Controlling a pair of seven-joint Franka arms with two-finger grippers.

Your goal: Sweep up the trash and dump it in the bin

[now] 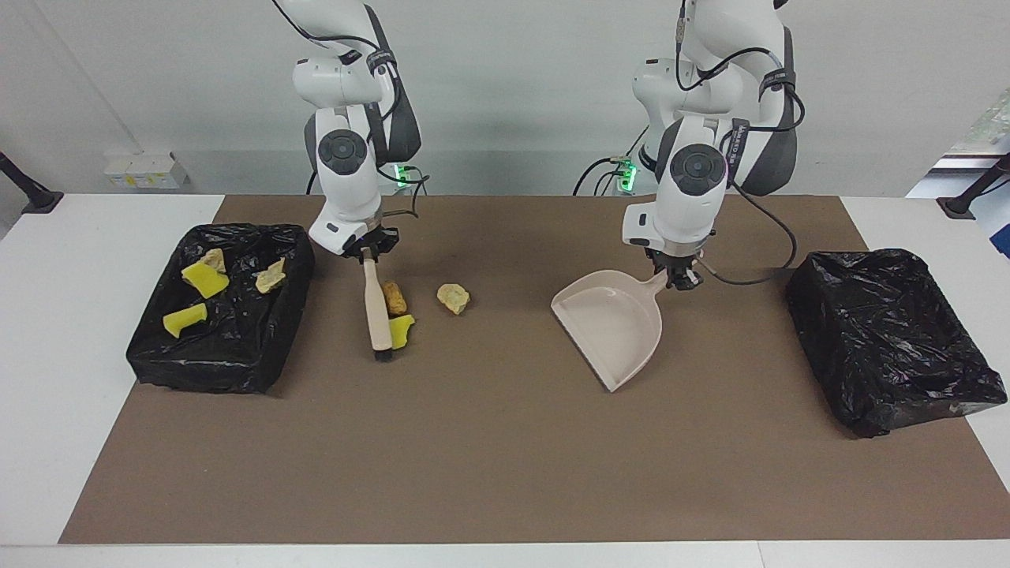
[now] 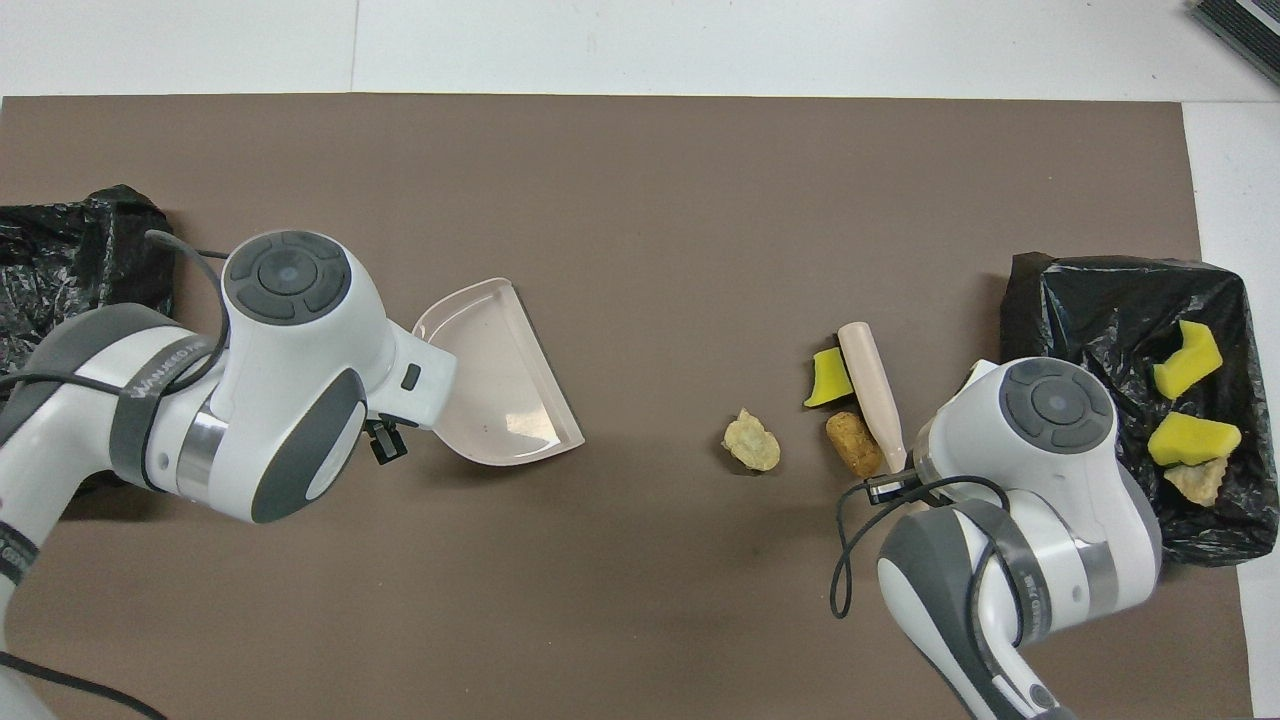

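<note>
Sweeping is the step in hand: the right gripper (image 1: 366,251) is clenched on the handle of the beige brush (image 1: 377,309), whose bristle end rests on the brown mat (image 1: 505,473) with the yellow-green sponge piece (image 1: 401,330) touching it and the orange foam chunk (image 1: 394,298) just beside the handle. A tan chunk (image 1: 453,297) lies near them, toward the left arm's end. The left gripper (image 1: 677,276) is closed on the handle of the dustpan (image 1: 611,330), which sits empty and well apart from the three loose scraps. Four more scraps (image 1: 205,278) already lie in the black-lined bin (image 1: 229,359) at the right arm's end; a second bin (image 1: 884,347) stands at the left arm's end. By judgement, the next move calls for bringing the pan's open edge close to the scraps and brushing them onto it.
</note>
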